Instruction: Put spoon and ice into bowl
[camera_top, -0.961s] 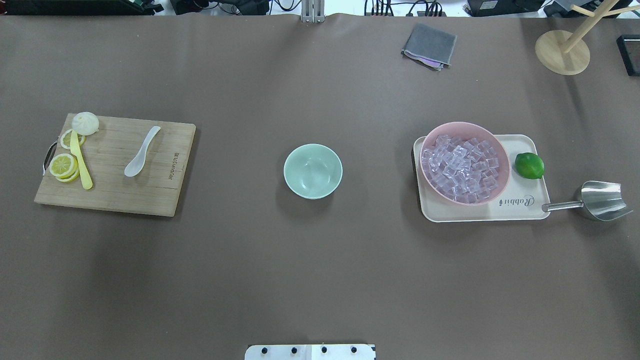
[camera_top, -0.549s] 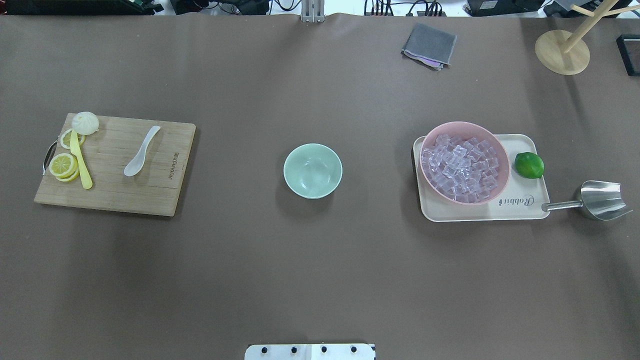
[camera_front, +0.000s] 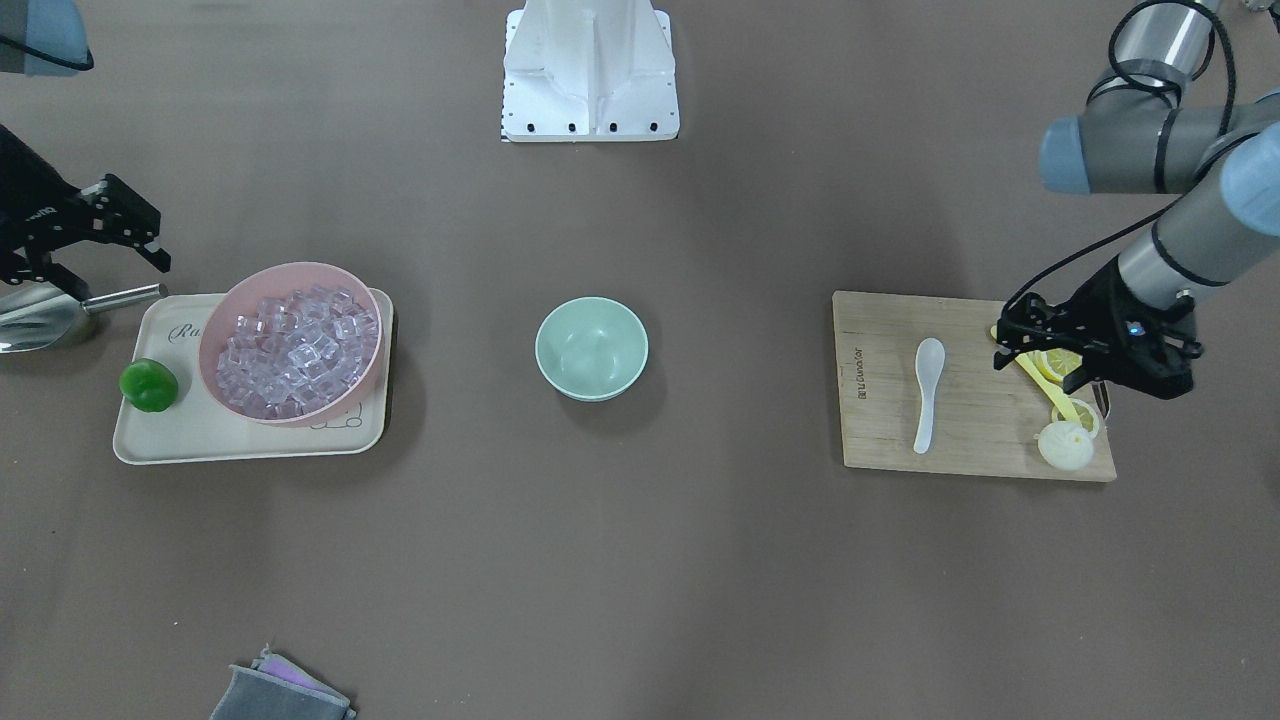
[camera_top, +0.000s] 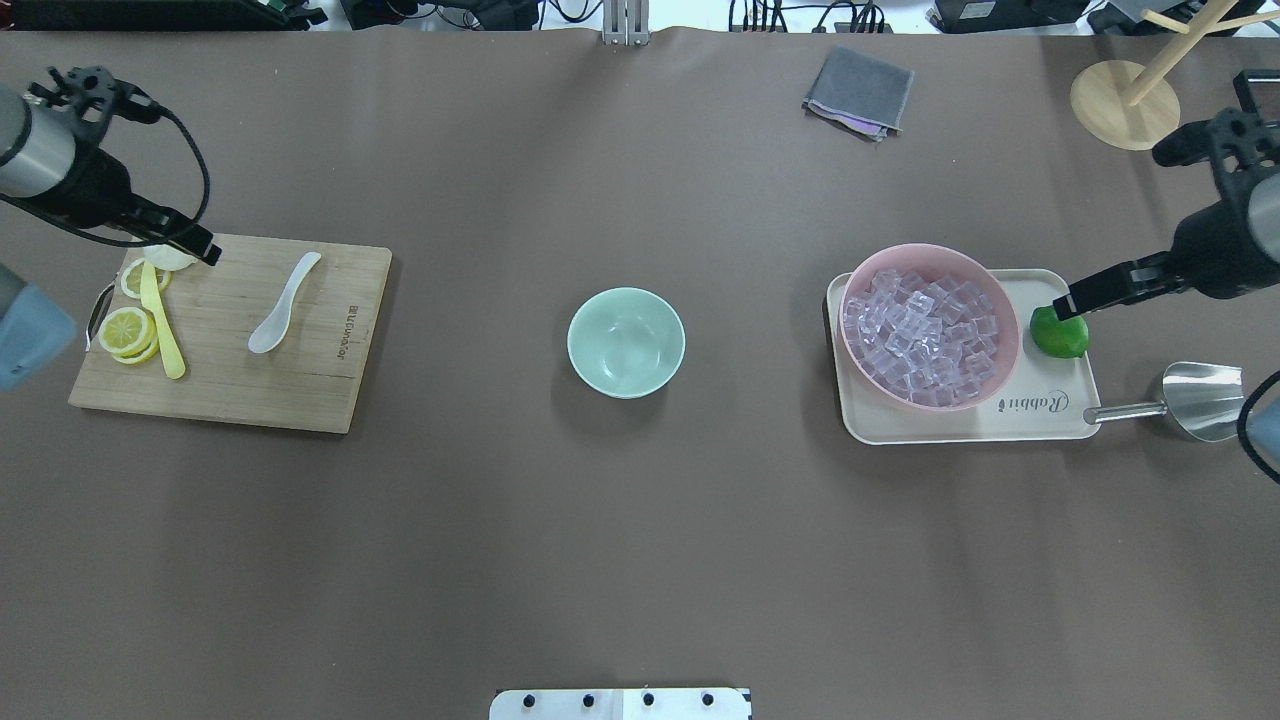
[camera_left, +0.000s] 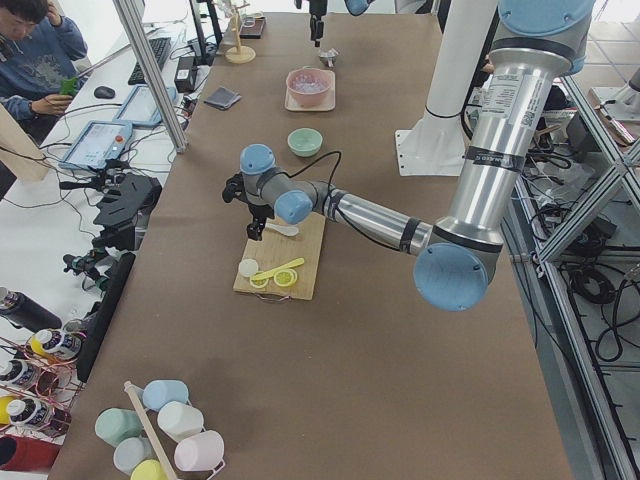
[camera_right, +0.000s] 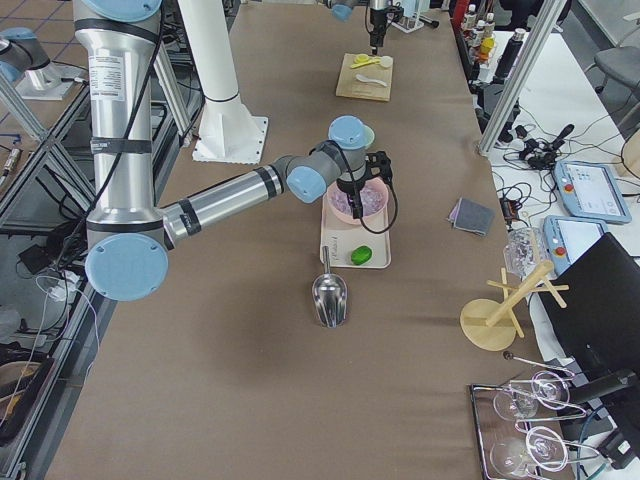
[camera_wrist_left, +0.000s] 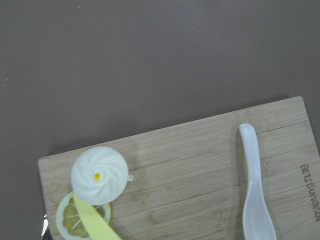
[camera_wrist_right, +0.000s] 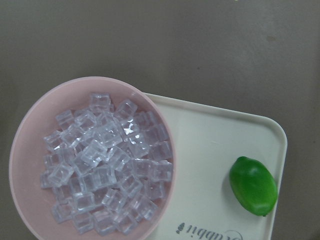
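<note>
The spoon (camera_top: 283, 305), glossy milky-white plastic with a short curved handle and an oval scoop, lies flat on the grained bamboo board (camera_top: 220, 390), apart from the lemon slices (camera_top: 125, 330), the thin yellow spoon (camera_top: 165, 340) and a white pleated bun shape (camera_wrist_left: 99, 175). The left gripper (camera_front: 1002, 345) hangs above the board's corner by the bun, fingers apart, holding nothing. The bowl (camera_top: 626, 345), smooth, round and mint green, sits empty at mid-table. The ice (camera_top: 925, 335), clear glassy cubes, is heaped in a matte pink bowl (camera_wrist_right: 20, 170) on a cream rounded-corner tray (camera_top: 950, 425), beside a shiny green lime (camera_wrist_right: 253, 186). The right gripper (camera_front: 158, 240) hangs over the tray's lime end, fingers spread, empty. A polished steel scoop (camera_top: 1200, 400) rests its handle on the tray's edge.
</note>
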